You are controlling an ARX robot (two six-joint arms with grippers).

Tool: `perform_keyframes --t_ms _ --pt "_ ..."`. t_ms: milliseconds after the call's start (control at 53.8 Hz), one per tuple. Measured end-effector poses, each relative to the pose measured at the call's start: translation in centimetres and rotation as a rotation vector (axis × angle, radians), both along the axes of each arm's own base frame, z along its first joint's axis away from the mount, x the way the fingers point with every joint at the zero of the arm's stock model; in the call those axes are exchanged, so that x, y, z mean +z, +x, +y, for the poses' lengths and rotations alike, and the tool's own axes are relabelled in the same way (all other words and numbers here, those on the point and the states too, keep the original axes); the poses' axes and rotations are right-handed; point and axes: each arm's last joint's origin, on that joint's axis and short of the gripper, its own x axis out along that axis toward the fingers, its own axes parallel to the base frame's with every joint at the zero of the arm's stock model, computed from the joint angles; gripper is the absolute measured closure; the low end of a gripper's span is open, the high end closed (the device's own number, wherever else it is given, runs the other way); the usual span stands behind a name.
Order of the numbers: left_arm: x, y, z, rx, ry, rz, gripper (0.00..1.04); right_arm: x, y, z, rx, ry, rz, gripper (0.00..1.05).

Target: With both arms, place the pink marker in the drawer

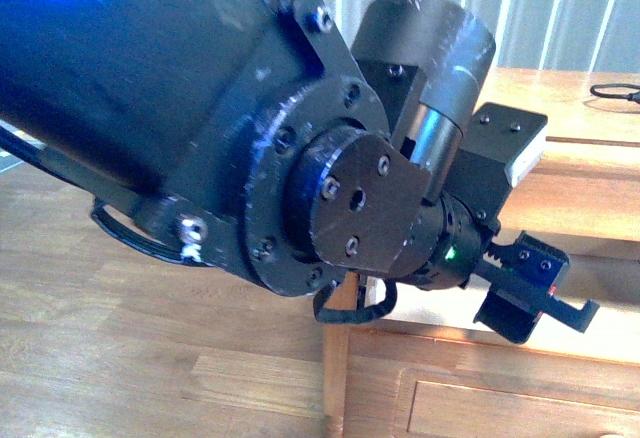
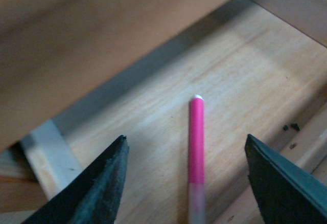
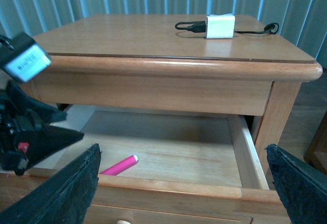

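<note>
Since the pink marker lies flat on the bare wooden floor of the drawer, just behind the front board, the placing itself looks done. The step in hand, I judge, is getting the left gripper out cleanly so the drawer can be shut. Its jaws stand wide apart, one on each side of the marker and above it, gripping nothing. Whether a finger touches the drawer floor I cannot tell. A good exit would rise only a little and then come back toward the robot, clearing the front board while staying under the overhanging top of the chest. It should not brush the marker, which is round and would likely roll. The right gripper is also spread wide and empty, in front of the open drawer and facing it. For the push it should meet the front board squarely near its middle, so the drawer slides straight rather than skewing, and only once the left arm is clear. The white charger on top is well out of the way.
</note>
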Motion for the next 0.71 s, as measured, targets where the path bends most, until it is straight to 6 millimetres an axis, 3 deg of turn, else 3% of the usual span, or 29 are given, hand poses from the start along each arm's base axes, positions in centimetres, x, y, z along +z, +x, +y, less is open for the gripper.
perform_keyframes --t_ms 223,298,539,707 --pt "4.8 -2.4 3.6 0.143 -0.05 -0.146 0.04 0.0 0.0 0.0 0.0 0.0 0.0 0.08" --pt "6.2 -3.8 5.8 0.202 -0.078 -0.177 0.07 0.0 0.0 0.0 0.0 0.0 0.0 0.08" --pt "9.2 -10.4 16.6 0.51 -0.149 -0.297 0.06 0.0 0.0 0.0 0.0 0.0 0.0 0.08" --pt "8.6 -15.1 21.6 0.655 -0.176 -0.307 0.06 0.0 0.0 0.0 0.0 0.0 0.0 0.08"
